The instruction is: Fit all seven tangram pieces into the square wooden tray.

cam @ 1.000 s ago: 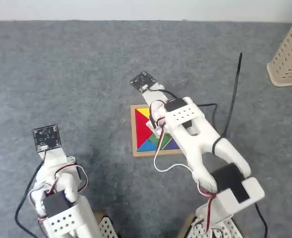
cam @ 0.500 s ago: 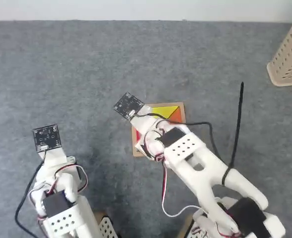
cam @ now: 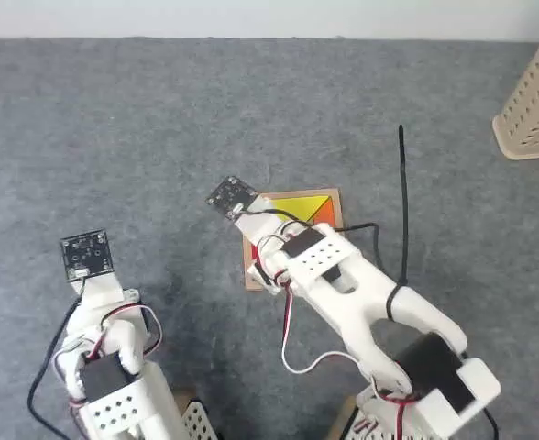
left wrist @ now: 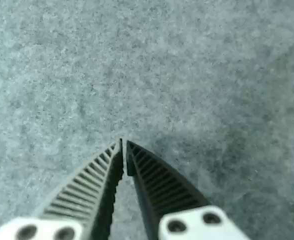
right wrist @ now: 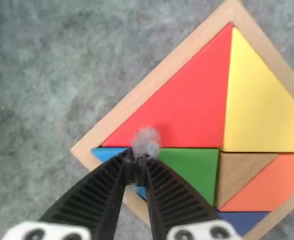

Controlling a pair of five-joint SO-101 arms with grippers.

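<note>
We see the square wooden tray [right wrist: 137, 102] lying on the grey carpet [cam: 141, 128] with seven pieces seated in it. The red triangle [right wrist: 187, 100] and yellow triangle [right wrist: 257, 105] fill one half. The green square [right wrist: 192, 167], a bare-wood piece [right wrist: 239, 170], an orange piece [right wrist: 269, 185], a light blue piece [right wrist: 107, 151] and a dark blue piece [right wrist: 237, 217] fill the other.

The right gripper [right wrist: 138, 159] hangs over the tray's edge where light blue, red and green meet. Its jaws are drawn together with hardly a slit between them. A small grey tuft [right wrist: 146, 139] sits right at the tips, and we cannot tell whether it is pinched.

A second ago the right arm [cam: 343, 275] reached further across, covering the tray's right side with its wrist past the far rim. Since then it has pulled back and swung left, most of that in the first half second. It now covers the near and left part, while the yellow triangle [cam: 306, 203] and the orange piece [cam: 325, 214] lie bare at the far right corner. The tray [cam: 335, 193] itself has not shifted.

The black cable [cam: 402, 202] has swayed with the arm and its tip now stands further left.

The left arm [cam: 104, 357] has not moved. The left gripper [left wrist: 123, 146] is closed to a thin line over bare carpet, well apart from the tray.
</note>
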